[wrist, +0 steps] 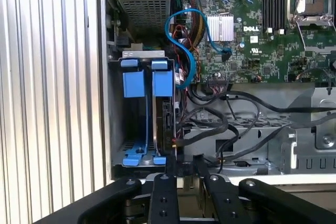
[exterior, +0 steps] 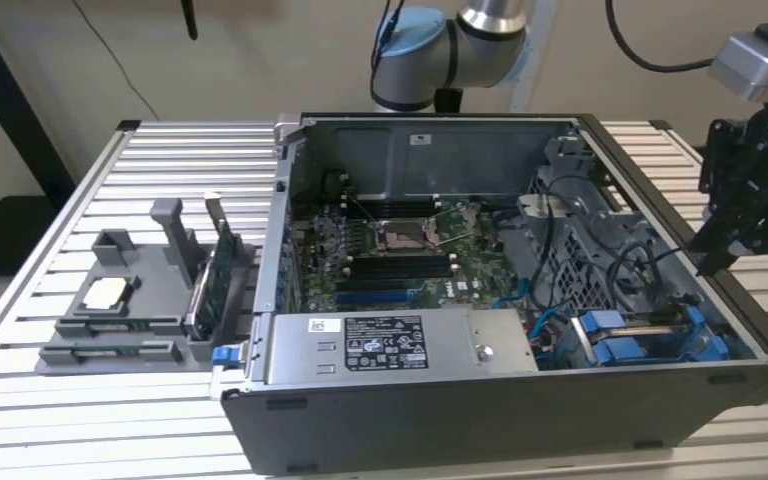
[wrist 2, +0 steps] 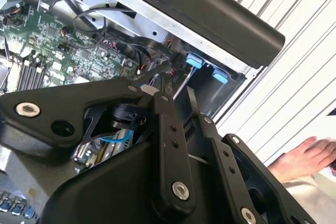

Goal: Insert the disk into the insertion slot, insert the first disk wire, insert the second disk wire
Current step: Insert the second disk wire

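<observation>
In the first wrist view the gripper (wrist: 186,160) hangs over the computer case (exterior: 518,420). Its two black fingers (wrist: 172,163) stand a little apart with nothing clamped between them. In the exterior view the gripper (exterior: 711,250) sits above the case's long open edge, on the exterior view's right.

Just past the fingertips, inside the case's corner, is the dark grey drive cage (wrist: 116,129). Two blue carriers stand there side by side. The disk (wrist: 164,82) is the one on the cage's inner side, seated in the insertion slot (wrist: 157,55), with the drive's dark edge showing below its blue front. The other blue carrier (wrist: 133,82) is in the bay against the case wall.

Black cables (wrist: 231,124) lie loose deeper in the case. One runs up to the disk's end, though I cannot tell whether it is plugged in. Beyond them a blue cable (wrist: 184,30) loops over the green motherboard (wrist: 262,40).

Outside the case, a grey holder tray (exterior: 131,300) stands on the slatted table (exterior: 104,400). In the second wrist view a person's hand (wrist 2: 304,158) rests on the table beside the case.
</observation>
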You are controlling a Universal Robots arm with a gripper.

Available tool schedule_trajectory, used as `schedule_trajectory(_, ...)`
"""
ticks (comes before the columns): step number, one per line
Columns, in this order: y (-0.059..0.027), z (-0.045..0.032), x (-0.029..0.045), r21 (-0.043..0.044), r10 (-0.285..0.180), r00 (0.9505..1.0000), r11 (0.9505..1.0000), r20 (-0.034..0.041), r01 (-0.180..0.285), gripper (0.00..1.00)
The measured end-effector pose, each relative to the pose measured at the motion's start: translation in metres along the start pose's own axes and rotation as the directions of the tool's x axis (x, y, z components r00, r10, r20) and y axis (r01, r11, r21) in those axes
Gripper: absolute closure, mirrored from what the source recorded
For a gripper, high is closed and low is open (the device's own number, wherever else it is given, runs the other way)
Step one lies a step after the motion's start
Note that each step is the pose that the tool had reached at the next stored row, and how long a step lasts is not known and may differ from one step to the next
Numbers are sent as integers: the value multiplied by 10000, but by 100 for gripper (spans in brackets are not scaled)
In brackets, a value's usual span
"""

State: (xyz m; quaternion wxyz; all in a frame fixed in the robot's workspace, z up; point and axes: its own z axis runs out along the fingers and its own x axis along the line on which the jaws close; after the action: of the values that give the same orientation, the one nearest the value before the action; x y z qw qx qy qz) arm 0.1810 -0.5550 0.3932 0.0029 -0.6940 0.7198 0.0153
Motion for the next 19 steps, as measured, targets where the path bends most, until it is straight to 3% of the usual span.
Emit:
schedule_trajectory(7, -74, 12, -3, 0, 0, 10000, 10000, 1, 0, 73)
schedule_trajectory(19, -91, 41, -2, 0, 9, 10000, 10000, 2, -9, 73)
